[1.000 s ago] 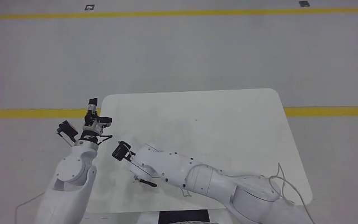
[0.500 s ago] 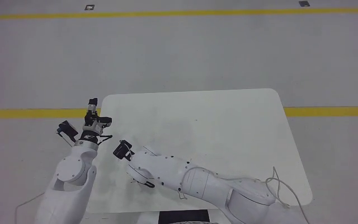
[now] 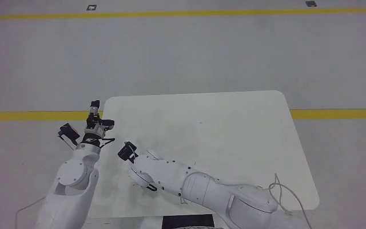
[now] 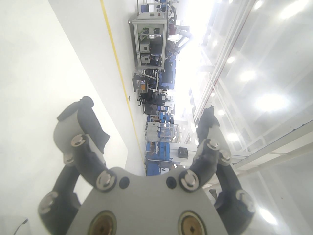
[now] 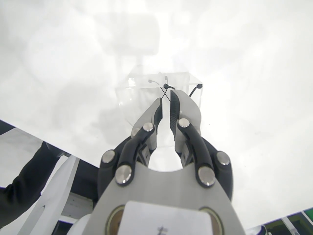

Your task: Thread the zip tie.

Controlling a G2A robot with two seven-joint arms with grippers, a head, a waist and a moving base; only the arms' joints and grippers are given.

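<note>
Far left, the left arm [image 3: 74,174] stands just outside the left edge of the white table [image 3: 240,114]. The left gripper [image 4: 146,106] is held up beside the table's rounded corner, its fingers spread wide with nothing between them. A yellow floor line [image 3: 320,114] runs behind the table. To the right, the right arm [image 3: 189,186] lies low across the table's near side, its wrist pointing towards the left arm. The right gripper [image 5: 166,95] is drawn in to a narrow gap, the thin black strands of the zip tie [image 5: 166,86] crossing between its tips. The tie sits against a clear box [image 5: 137,91] that stands on the table, with one black end curling out just beside the gripper
</note>
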